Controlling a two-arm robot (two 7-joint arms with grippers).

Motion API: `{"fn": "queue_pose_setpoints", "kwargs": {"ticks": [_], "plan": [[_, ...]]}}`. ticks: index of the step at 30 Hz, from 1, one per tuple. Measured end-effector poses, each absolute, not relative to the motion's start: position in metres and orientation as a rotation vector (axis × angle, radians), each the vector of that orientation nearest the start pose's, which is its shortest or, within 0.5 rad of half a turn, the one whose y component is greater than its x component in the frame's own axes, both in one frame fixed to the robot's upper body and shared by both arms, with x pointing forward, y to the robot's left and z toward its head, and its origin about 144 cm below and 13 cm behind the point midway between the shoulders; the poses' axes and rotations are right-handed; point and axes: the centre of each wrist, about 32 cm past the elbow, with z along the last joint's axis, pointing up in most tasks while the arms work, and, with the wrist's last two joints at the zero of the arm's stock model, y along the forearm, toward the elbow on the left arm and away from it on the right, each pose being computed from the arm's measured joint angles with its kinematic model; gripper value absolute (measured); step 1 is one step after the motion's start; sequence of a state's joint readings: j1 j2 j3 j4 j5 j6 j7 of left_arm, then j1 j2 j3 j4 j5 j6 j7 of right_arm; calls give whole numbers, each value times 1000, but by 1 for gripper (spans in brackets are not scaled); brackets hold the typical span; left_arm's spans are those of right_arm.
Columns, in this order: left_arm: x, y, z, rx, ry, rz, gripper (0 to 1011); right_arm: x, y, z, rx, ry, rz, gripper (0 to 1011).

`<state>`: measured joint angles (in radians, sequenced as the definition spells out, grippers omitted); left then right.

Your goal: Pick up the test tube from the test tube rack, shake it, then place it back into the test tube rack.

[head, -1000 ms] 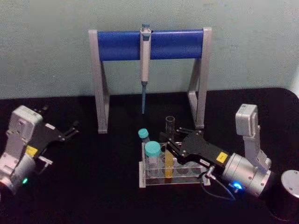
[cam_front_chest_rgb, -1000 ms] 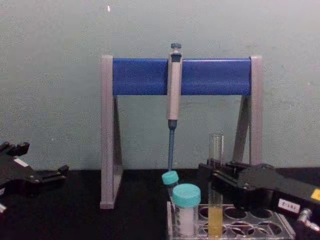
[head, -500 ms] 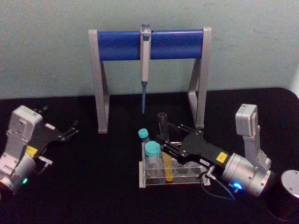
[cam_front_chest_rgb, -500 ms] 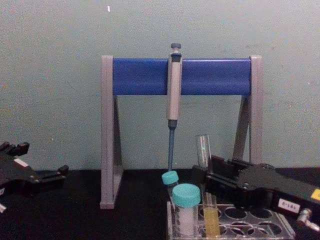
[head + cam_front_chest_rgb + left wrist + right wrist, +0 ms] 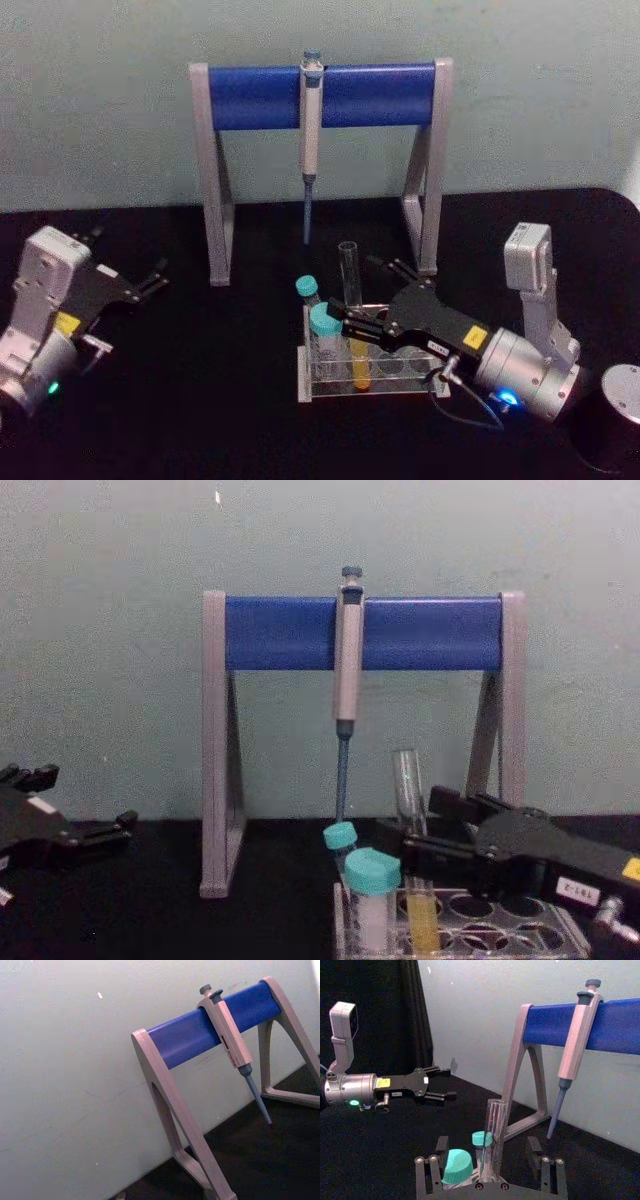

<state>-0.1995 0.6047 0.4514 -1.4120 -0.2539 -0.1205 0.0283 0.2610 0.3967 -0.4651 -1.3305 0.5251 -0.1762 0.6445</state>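
Note:
The test tube (image 5: 349, 285), clear glass with yellow liquid at the bottom, stands in the test tube rack (image 5: 303, 378), leaning slightly left. My right gripper (image 5: 358, 292) is open, one finger on each side of the tube and neither gripping it. In the right wrist view the tube (image 5: 492, 1135) rises midway between the spread fingers (image 5: 441, 1144). From the chest, the test tube (image 5: 407, 780) sits between the right gripper's open fingers, in the rack (image 5: 500, 948). My left gripper (image 5: 150, 280) is parked open at the far left.
Two teal-capped white tubes (image 5: 325, 322) stand at the rack's left end, close to the test tube. Behind the rack is a grey-and-blue pipette stand (image 5: 250, 97) holding a pipette (image 5: 310, 130). A dark cylinder (image 5: 615, 425) sits at the right front.
The right gripper has opened and let go of the test tube, whose top shifted left as it settled in the rack. The left arm has stayed put.

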Motion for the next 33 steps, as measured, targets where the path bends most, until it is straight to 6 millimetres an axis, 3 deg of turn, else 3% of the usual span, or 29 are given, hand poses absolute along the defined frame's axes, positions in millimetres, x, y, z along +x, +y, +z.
{"fn": "queue_pose_setpoints", "kwargs": {"ticks": [1,12,20,27,33], "plan": [[489,310,1140,304,-285,1248,1001,508,-241,1129,58,11,-616,998],[489,310,1140,305,-285,1248,1001,508,-241,1131,65,3,-615,1000],[489,310,1140,304,-285,1248,1001,500,-246,1160,175,-130,-661,1000],[489,310,1140,304,-285,1248,1001,483,-258,1174,215,-267,-885,1000],[489,310,1140,305,-285,1248,1001,472,-262,1168,201,-297,-1070,1000]]}}
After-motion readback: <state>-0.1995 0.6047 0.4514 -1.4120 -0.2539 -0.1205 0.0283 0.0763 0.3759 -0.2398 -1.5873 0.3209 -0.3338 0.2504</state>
